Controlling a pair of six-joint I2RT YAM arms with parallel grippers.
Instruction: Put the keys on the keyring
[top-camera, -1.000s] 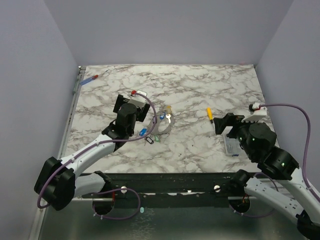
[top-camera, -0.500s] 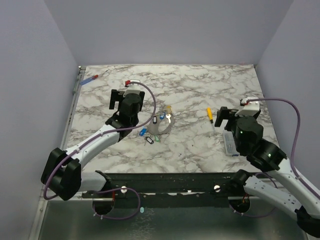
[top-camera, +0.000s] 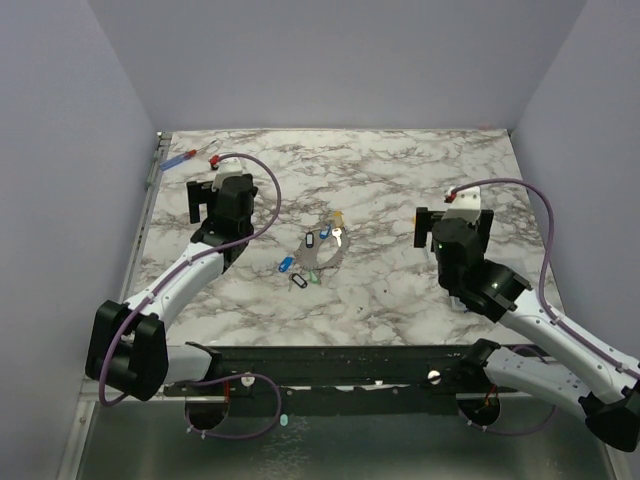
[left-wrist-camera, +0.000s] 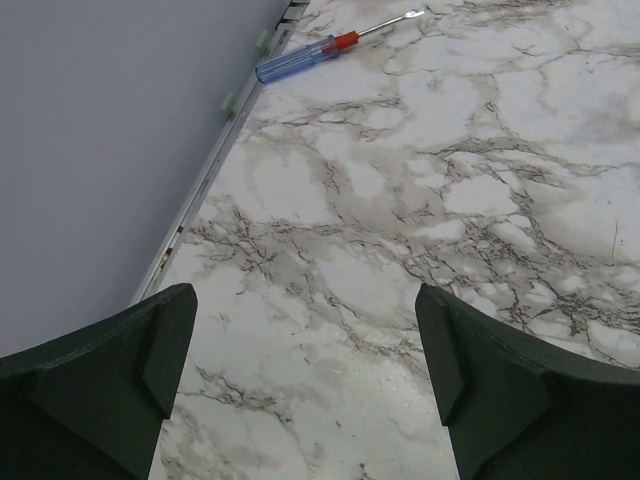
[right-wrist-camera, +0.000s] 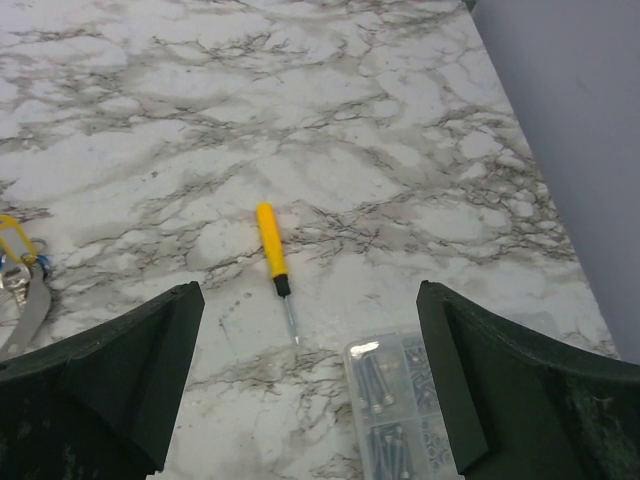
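Desk (top-camera: 400, 180) with a white marble pattern carries all items and is enclosed by plain grey walls on three sides.

Left arm (top-camera: 170, 290) reaches toward the far left part of the desk. Right arm (top-camera: 540, 320) reaches toward the right-centre part.

Left gripper (left-wrist-camera: 305, 340): jaws spread fully apart, nothing between them, positioned above bare desk surface near the left edge rail.

Right gripper (right-wrist-camera: 310, 340): jaws spread fully apart, nothing held, positioned above the desk on the right side.

Clear plastic box (right-wrist-camera: 395, 400), divided into compartments containing small screws, lies flat just below the right gripper in the right wrist view.

Blue-handled screwdriver (left-wrist-camera: 300, 58) lies at the far left corner, beside the edge rail. Yellow-handled screwdriver (right-wrist-camera: 272, 250) lies just beyond the box, its tip pointing toward it.

Keyring (top-camera: 338, 255), a thin pale grey loop, lies flat near the desk centre, between the two grippers and apart from both.

Keys (top-camera: 312, 262), with blue, black, green and yellow tags, lie clustered on and beside the keyring. Whether any key is threaded on the loop cannot be determined.
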